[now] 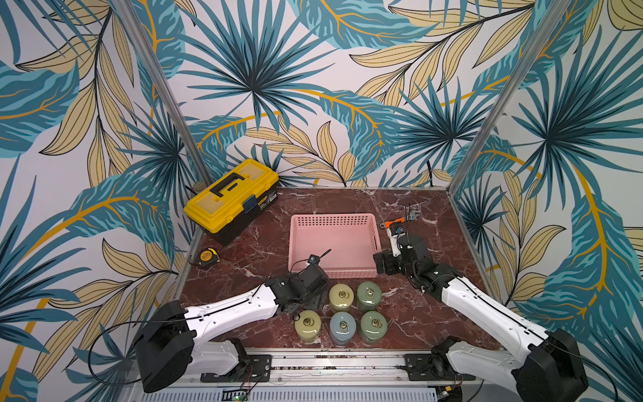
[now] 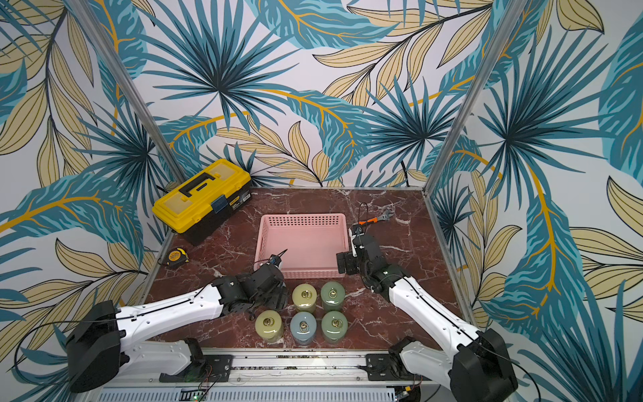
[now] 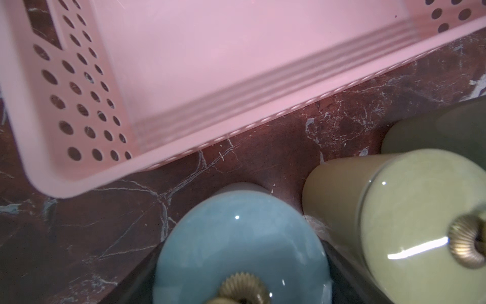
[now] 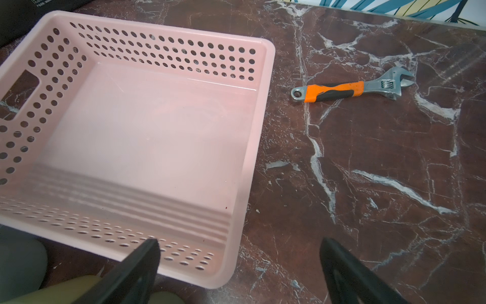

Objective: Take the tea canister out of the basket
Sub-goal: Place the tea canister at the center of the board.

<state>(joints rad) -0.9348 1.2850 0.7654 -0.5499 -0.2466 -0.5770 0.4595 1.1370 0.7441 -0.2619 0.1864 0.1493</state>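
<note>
Your left claw [image 3: 242, 252] clamped on the blue tea canister [image 3: 236, 229], just outside the basket [image 3: 79, 105], your right claw [image 4: 239, 243] apart, toolbox [image 1: 222, 205] label too small to read

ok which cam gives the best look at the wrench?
Right wrist: the wrench lies whole and unobstructed on the table, orange grip and adjustable head clear. Both top views show it small, partly behind the right arm. Left wrist misses it.
</note>
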